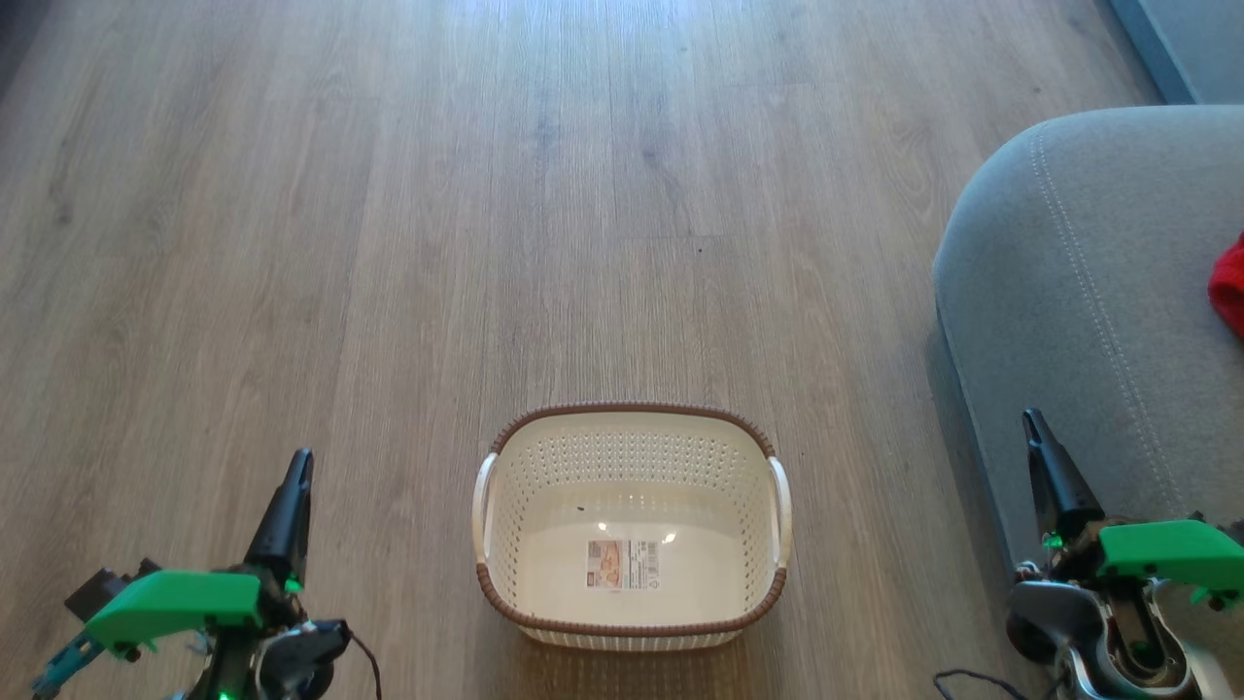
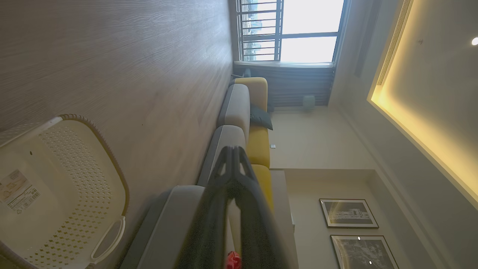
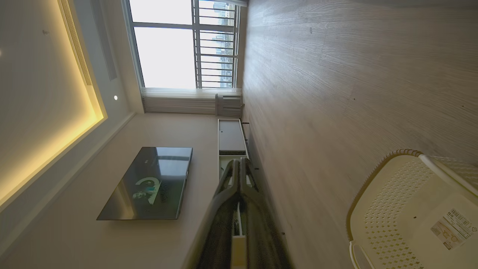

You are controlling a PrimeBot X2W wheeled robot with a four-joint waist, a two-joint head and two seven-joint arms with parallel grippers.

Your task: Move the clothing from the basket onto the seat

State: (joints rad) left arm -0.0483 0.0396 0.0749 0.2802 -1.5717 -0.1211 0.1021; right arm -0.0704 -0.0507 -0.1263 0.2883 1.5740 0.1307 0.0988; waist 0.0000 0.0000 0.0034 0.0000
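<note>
Standing on the floor (image 1: 486, 194) between the clenched left gripper (image 1: 299, 467) and right gripper (image 1: 1033, 425), the basket (image 1: 632, 462) shows its bare bottom; red clothing (image 1: 1229, 287) lies on the seat (image 1: 1069, 292) nearby.

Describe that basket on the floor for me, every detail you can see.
The basket is an oval, cream-white tub that looks like plastic, with perforated walls, a brown woven-look rim and a pale handle on each side. It stands upright on the wooden floor, empty apart from a label sticker on its bottom. Nothing else touches it.
</note>
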